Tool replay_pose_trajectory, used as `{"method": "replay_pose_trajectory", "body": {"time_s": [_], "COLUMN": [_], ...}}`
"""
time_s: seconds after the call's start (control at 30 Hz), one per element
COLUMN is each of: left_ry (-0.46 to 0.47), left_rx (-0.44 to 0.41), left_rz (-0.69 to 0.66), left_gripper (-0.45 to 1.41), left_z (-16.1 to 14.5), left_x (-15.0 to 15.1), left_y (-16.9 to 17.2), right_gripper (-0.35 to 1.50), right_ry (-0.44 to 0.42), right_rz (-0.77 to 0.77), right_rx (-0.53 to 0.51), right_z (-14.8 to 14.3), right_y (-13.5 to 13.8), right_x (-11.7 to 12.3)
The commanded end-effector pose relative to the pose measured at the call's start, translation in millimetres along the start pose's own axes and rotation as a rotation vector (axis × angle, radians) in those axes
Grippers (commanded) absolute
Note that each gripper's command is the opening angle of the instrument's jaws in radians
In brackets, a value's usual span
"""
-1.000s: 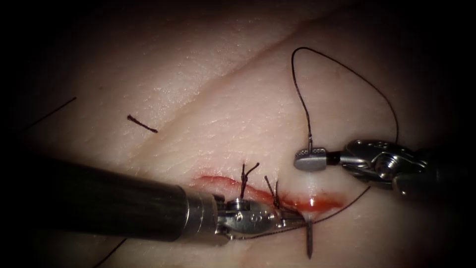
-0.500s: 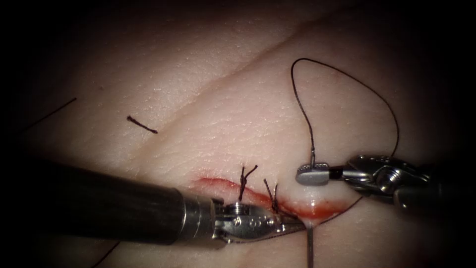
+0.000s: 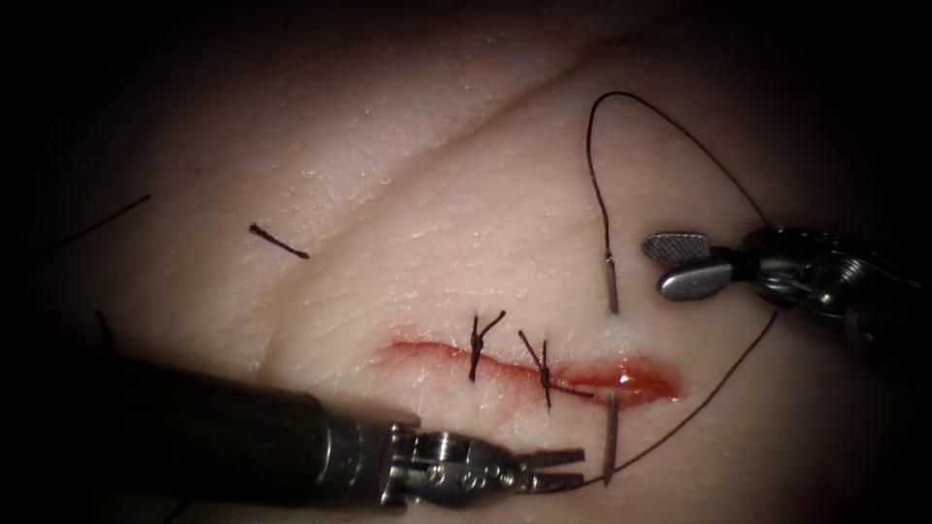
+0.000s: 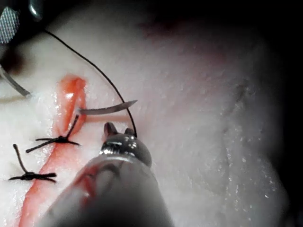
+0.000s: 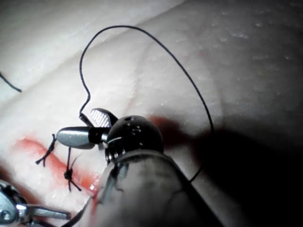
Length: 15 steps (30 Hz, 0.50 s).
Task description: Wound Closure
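Both tools have let go since a second ago: back then the right tool pinched the needle's back end and the left tool sat at the cut, and now each has pulled away with its jaws apart. In the endoscope view the right tool [image 3: 680,264] hangs up and to the right of the cut, its two jaws spread wide and holding nothing. The left tool [image 3: 563,468] lies low, just below the cut, with its two thin jaws a little apart and holding nothing; its tip is just beside the needle's point. The needle [image 3: 610,451] is in the tissue [image 3: 388,223] and passes under the right end of the cut [image 3: 524,367]. Its back end sticks up out of the skin above the cut, near the right tool, and its sharp end sticks out below the cut. In the left wrist view the sharp end of the needle [image 4: 106,109] comes out beside the cut, close to the left tool's tip [image 4: 116,131]. The thread [image 3: 680,126] runs from the needle's back end up in a big loop, passes behind the right tool, and comes down to the needle's point. Red fluid [image 3: 631,376] shines at the right end of the cut. Two knotted stitches [image 3: 510,354] cross the cut to the left of the needle. A short cut end of thread [image 3: 278,242] lies on the tissue far to the left. No writing can be read on the tools.
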Motion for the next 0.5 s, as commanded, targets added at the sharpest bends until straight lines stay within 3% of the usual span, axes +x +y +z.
{"method": "replay_pose_trajectory", "body": {"time_s": [0.03, 0.13, 0.23, 0.4, 0.5], "left_ry": [0.0, 0.012, 0.028, 0.037, 0.037], "left_rx": [-0.002, 0.02, 0.048, 0.077, 0.083], "left_rz": [-0.001, 0.068, 0.091, 0.115, 0.12], "left_gripper": [0.41, 0.62, 0.73, 0.66, 0.62], "left_z": [0.7, 1.2, 1.9, 2.5, 2.9], "left_x": [-0.2, 0.2, 0.4, 0.1, 0.3], "left_y": [0.4, -0.3, -0.7, -1.3, -1.3], "right_gripper": [1.31, 1.3, 1.26, 1.04, 1.01], "right_ry": [-0.003, -0.004, -0.004, -0.007, -0.007], "right_rz": [0.0, -0.004, -0.009, -0.026, -0.03], "right_rx": [0.003, 0.004, 0.004, 0.008, 0.008], "right_z": [0.6, 0.6, 0.6, 0.7, 0.7], "right_y": [0.3, 0.3, 0.5, 0.8, 0.9], "right_x": [-0.7, -1.2, -1.6, -3.2, -3.5]}}
